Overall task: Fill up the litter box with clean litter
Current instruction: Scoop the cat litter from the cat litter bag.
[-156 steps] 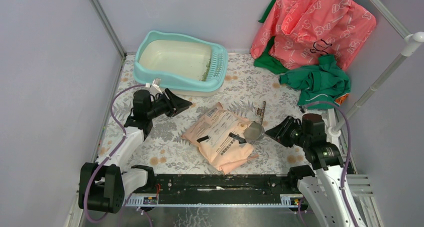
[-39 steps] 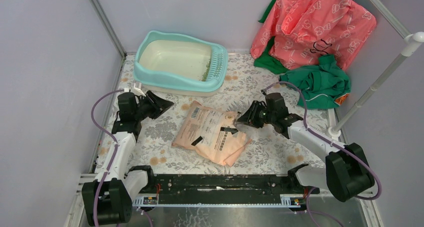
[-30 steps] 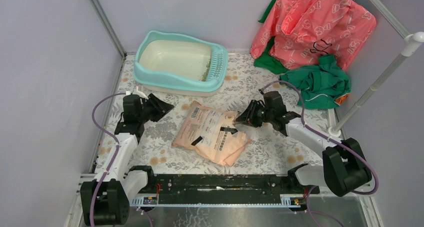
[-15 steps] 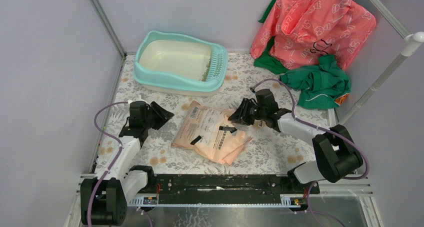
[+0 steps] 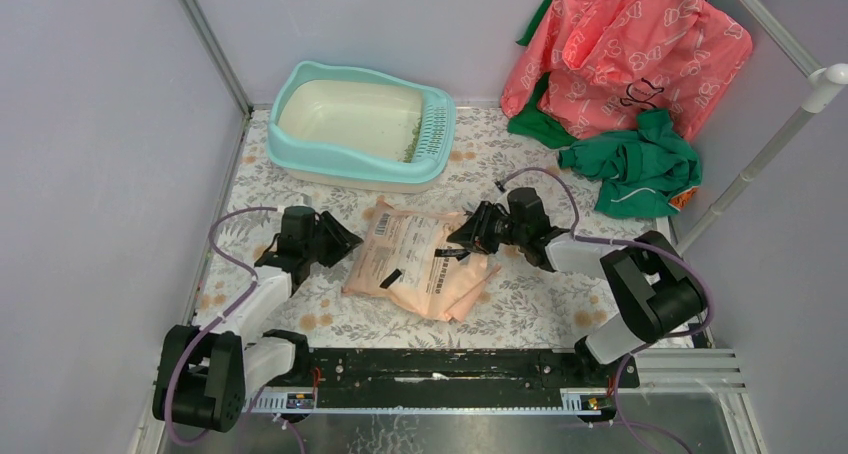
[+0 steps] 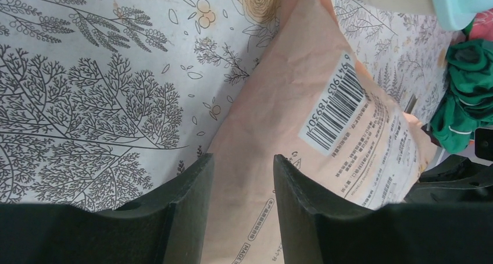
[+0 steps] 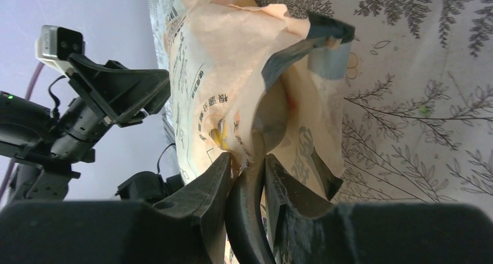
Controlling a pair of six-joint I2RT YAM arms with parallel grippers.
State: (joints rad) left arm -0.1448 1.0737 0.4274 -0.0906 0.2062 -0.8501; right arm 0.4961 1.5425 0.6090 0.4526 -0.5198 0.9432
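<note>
The light-teal litter box [image 5: 300,159] stands at the back left; its corner shows in the left wrist view [image 6: 459,5]. A thin scatter of green clean litter [image 5: 409,142] lies by its grille. The peach paper bag [image 5: 415,264] lies on the floral mat, also in the left wrist view [image 6: 325,118] and right wrist view [image 7: 221,72]. My right gripper [image 5: 463,236] [image 7: 249,159] is shut on the grey scoop handle [image 7: 251,188]; the scoop head is hidden inside the bag's mouth. My left gripper [image 5: 345,244] [image 6: 242,157] is open, its fingers over the bag's left edge.
A pink printed cloth [image 5: 630,44] and a green garment [image 5: 635,164] lie at the back right; the garment also shows in the left wrist view [image 6: 468,95]. A white pole [image 5: 760,164] leans along the right side. Grey walls close in left and back.
My right gripper has carried the scoop left and pushed it into the bag's mouth. My left gripper has moved down and toward the front, up to the bag's left edge. The bag shifted slightly.
</note>
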